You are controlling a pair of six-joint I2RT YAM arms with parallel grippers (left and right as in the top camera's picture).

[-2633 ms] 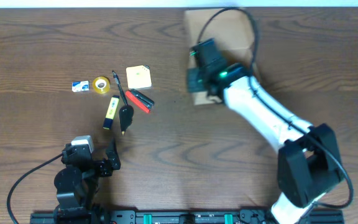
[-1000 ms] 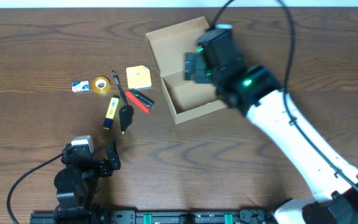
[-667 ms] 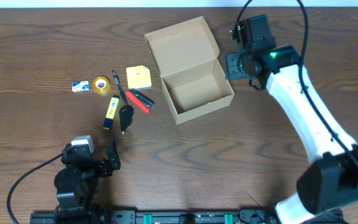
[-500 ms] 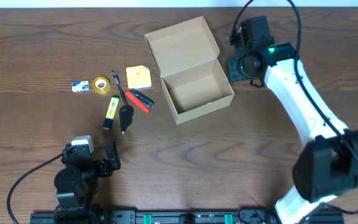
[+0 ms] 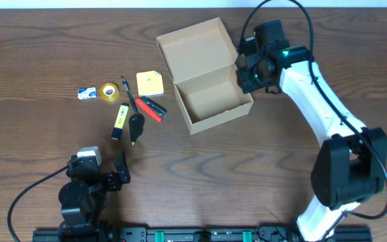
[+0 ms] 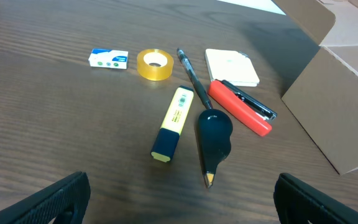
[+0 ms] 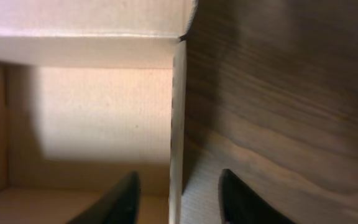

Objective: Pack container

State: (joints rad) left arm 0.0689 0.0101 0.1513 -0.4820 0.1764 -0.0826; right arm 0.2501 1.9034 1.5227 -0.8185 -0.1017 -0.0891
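Right gripper (image 5: 246,75): overhead, at the 3 o'clock wall (image 5: 245,86) of the container (image 5: 210,101), which sat at 12 o'clock on the table (image 5: 281,188), lid (image 5: 197,44) flapped toward 11 o'clock.
Right wrist: jaws apart, astride that wall, not pinching, a detail overhead hid.
Left wrist: left gripper (image 6: 185,202) spread wide, empty.
Cardboard judged light and crushable; grip 1 wall edge.

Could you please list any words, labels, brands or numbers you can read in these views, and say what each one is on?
No text here can be read for certain.
Eraser: blue and white wrapper with printing, too small to read.
Highlighter: dark printing along its yellow label, too blurred to read.
Cardboard box and sticky notes: no marks seen.
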